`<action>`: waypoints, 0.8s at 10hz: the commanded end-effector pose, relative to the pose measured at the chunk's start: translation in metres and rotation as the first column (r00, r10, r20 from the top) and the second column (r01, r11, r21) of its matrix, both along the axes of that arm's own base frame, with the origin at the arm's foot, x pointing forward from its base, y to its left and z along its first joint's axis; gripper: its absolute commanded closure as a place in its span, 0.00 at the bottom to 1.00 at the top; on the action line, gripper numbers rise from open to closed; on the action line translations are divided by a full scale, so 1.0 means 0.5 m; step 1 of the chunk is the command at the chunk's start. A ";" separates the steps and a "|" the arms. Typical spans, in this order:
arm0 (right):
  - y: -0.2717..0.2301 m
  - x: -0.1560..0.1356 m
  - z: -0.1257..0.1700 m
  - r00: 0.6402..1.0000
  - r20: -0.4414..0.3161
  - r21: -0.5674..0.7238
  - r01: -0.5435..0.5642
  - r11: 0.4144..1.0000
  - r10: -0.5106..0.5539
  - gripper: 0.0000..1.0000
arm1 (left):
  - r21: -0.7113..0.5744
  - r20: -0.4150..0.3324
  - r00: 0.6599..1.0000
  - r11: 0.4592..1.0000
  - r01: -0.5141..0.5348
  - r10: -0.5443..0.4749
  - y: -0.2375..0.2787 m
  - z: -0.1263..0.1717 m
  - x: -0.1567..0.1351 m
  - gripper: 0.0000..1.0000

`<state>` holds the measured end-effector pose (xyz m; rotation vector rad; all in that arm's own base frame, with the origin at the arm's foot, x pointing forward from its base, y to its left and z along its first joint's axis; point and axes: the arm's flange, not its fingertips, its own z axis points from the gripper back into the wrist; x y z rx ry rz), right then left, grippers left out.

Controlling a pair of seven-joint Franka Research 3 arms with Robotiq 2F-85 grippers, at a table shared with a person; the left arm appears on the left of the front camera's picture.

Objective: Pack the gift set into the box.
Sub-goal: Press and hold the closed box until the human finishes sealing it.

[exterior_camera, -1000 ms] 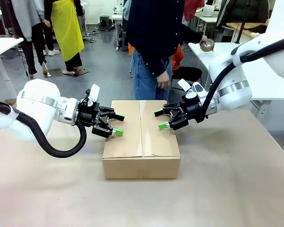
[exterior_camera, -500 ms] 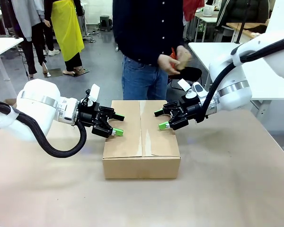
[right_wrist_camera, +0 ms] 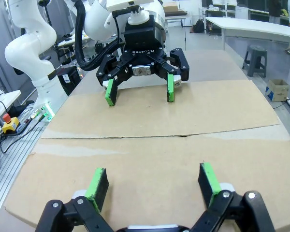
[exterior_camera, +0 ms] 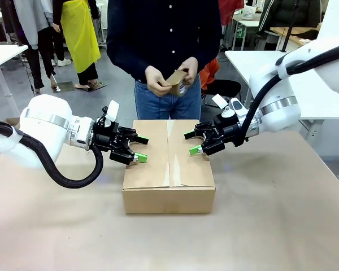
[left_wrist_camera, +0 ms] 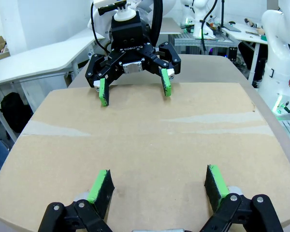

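The big brown cardboard box sits in the middle of the paper-covered table, its top flaps folded down flat so the seam runs from the near edge toward the person. The gift set cannot be seen from where the cameras look; with the flaps down, whatever is inside the box is hidden.

The left gripper reaches in from the left and hangs over the left half of the lid, fingers spread wide, nothing between them. The right gripper mirrors it from the other side, over the right half near the far edge — also spread and empty. The two face each other across the seam, well apart.

From the left wrist the green pads stand just above the cardboard, one on each side, with the flap surface stretching ahead to the right gripper opposite. Whether the pads touch the lid I cannot tell. The right wrist shows the same thing turned around: its own gripper splayed over the flap, the seam crossing just ahead, the left gripper beyond it.

At the far side a person stands close to the table, both hands at waist height, holding a small brown roll of tape — above and behind the box, not touching it.
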<state>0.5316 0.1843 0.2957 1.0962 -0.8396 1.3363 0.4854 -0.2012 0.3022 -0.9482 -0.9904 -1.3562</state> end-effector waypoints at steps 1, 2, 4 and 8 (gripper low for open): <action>0.000 -0.004 -0.008 1.000 -0.009 -0.001 0.020 1.000 -0.020 0.00 | 0.006 -0.001 1.000 1.000 -0.002 0.002 0.002 -0.003 -0.004 0.00; 0.000 -0.004 -0.008 1.000 -0.009 -0.001 0.020 1.000 -0.020 0.00 | 0.006 -0.001 1.000 1.000 -0.002 0.002 0.002 -0.003 -0.004 0.00; 0.000 -0.004 -0.008 1.000 -0.009 -0.001 0.020 1.000 -0.020 0.00 | 0.006 -0.001 1.000 1.000 -0.002 0.002 0.002 -0.003 -0.004 0.00; 0.000 -0.004 -0.008 1.000 -0.009 -0.001 0.020 1.000 -0.020 0.00 | 0.006 -0.001 1.000 1.000 -0.002 0.002 0.002 -0.003 -0.004 0.00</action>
